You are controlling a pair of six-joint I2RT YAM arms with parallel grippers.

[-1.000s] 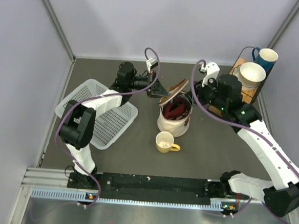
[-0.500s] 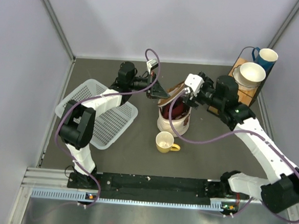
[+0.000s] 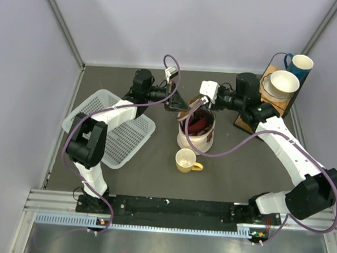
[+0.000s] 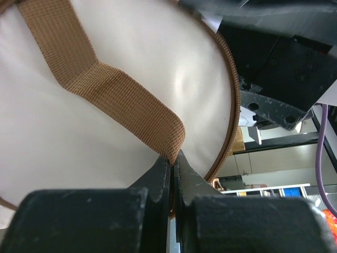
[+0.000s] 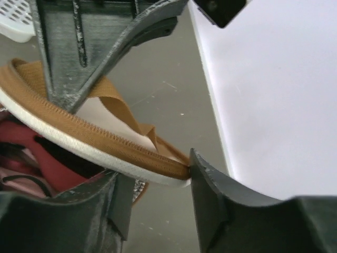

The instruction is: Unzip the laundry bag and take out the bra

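The cream laundry bag point(image 3: 195, 139) stands upright at mid-table with its round lid point(image 3: 194, 103) raised. My left gripper point(image 3: 177, 103) is shut on the lid's brown strap point(image 4: 121, 95), pinched at the jaw tips point(image 4: 172, 158); the cream lid top point(image 4: 79, 137) fills that view. The maroon and pink bra point(image 3: 199, 124) lies inside the open bag and shows under the lid in the right wrist view point(image 5: 37, 153). My right gripper point(image 3: 199, 104) is open, its jaws either side of the lid's brown zip rim point(image 5: 105, 145); the right finger point(image 5: 210, 195) touches the rim's end.
A yellow mug point(image 3: 185, 160) stands just in front of the bag. A white lattice basket point(image 3: 107, 128) lies at the left. A wooden rack point(image 3: 274, 105) with a white bowl point(image 3: 284, 83) and a blue mug point(image 3: 300, 65) stands at the back right.
My right gripper has swung left from beside the bag to the raised lid's rim. The left gripper has kept hold of the strap with the lid up.
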